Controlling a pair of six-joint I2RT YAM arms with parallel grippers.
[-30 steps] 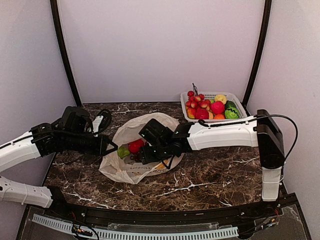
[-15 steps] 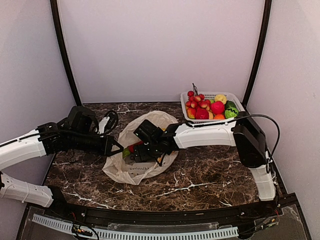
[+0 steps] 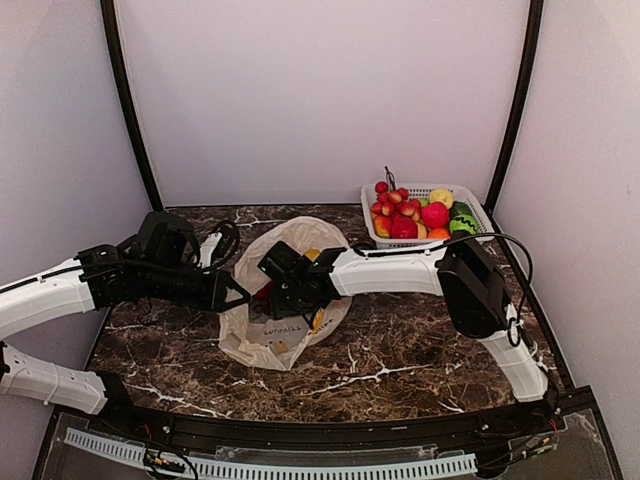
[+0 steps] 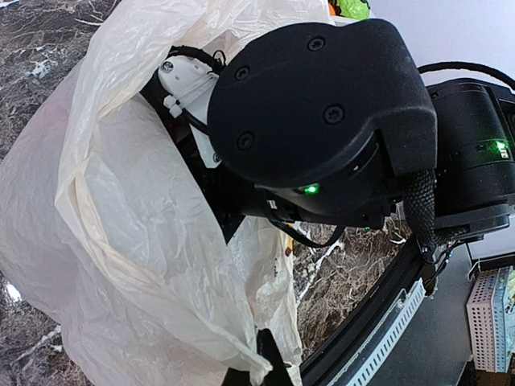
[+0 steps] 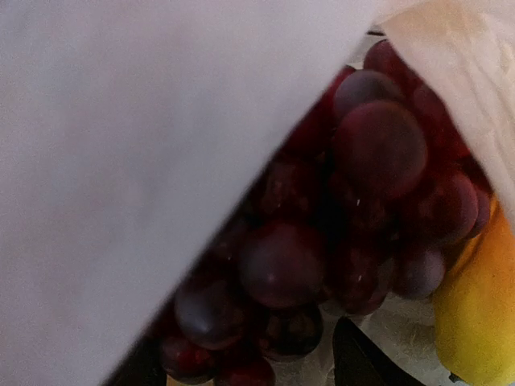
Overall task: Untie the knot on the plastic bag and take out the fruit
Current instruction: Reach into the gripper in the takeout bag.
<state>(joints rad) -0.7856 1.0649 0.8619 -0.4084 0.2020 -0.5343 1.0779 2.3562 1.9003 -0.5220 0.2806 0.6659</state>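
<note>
L tool (image 3: 237,296) clamped shut on rim of plastic bag (image 3: 283,328), lifting the mouth open so the other arm gets in; no knot seen, mouth gapes; bag lies mid counter (image 3: 420,345). R tool (image 5: 245,344) is inside bag, fingers apart either side of grape bunch (image 5: 354,185); contact unclear, prob lining up a pick. Yellow fruit (image 5: 475,322) just beside grapes, both in bag. Basket (image 3: 480,212) at far R holds other fruit (image 3: 420,212); prob the drop spot.
</note>
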